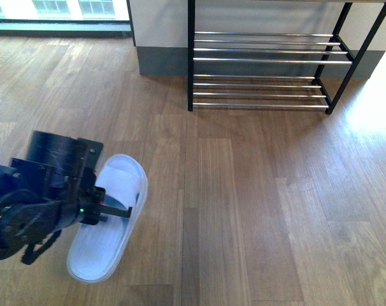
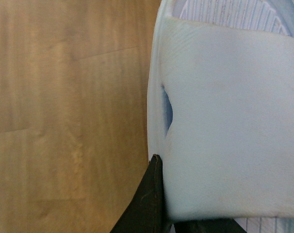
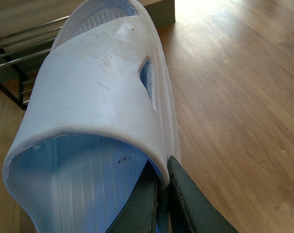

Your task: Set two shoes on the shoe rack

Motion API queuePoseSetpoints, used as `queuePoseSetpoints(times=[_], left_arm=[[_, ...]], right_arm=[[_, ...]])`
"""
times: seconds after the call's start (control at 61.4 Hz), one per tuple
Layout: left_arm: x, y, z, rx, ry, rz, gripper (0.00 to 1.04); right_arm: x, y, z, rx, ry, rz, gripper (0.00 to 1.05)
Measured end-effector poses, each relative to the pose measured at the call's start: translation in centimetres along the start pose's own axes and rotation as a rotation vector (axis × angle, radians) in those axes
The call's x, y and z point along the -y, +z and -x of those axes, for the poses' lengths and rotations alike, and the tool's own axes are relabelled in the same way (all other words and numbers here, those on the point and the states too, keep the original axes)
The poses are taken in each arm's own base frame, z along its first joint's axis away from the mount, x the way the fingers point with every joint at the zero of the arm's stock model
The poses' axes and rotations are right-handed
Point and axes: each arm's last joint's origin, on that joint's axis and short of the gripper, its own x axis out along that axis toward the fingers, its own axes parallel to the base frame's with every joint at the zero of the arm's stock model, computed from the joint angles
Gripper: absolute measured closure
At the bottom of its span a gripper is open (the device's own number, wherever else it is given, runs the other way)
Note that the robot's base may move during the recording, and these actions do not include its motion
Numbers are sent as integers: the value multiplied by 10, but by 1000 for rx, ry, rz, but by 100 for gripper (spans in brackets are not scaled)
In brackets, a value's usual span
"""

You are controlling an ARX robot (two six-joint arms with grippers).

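Note:
The two shoes are in view. The shoe rack [image 1: 263, 60], a black frame with chrome bars, stands at the far wall; its bars also show in the right wrist view [image 3: 21, 48]. A pale blue-white slide sandal [image 1: 100, 245] lies at the lower left of the floor. My left gripper [image 1: 113, 207] is shut on its strap edge, one dark finger [image 2: 149, 199] outside the strap [image 2: 229, 121]. My right gripper [image 3: 162, 167], not seen in the front view, is shut on the side wall of a second slide sandal [image 3: 98, 82], whose toe points toward the rack.
Wooden plank floor [image 1: 257, 204] runs from me to the rack. A white wall with a grey skirting [image 1: 161, 60] stands behind the rack, and a window [image 1: 53, 9] is at the far left. Bright sunlight falls on the floor at the right [image 1: 371, 102].

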Motion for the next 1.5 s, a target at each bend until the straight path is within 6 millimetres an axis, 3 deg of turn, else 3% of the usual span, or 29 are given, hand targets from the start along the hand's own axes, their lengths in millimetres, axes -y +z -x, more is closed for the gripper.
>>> queuePoseSetpoints(times=[0.342,0.472,0.537,0.668,0.831,1.498], left_arm=[[-50,1,148,96,67,193,103],[-64,3,189,167,89,238,103],[-74,1,219,220,115,262,103],[-86,-9,252,270,158,274,103],[-90,-13,266,334,175,285,103],[-89,-15,266,329,173,276,103]], right_arm=[[0,0,0,0,0,0,103],[0,0,0,0,0,0,103],[0,0,0,0,0,0,103],[0,0,0,0,0,0,103],[0,0,0,0,0,0,103],[0,0,0,1,-1,-1,103]])
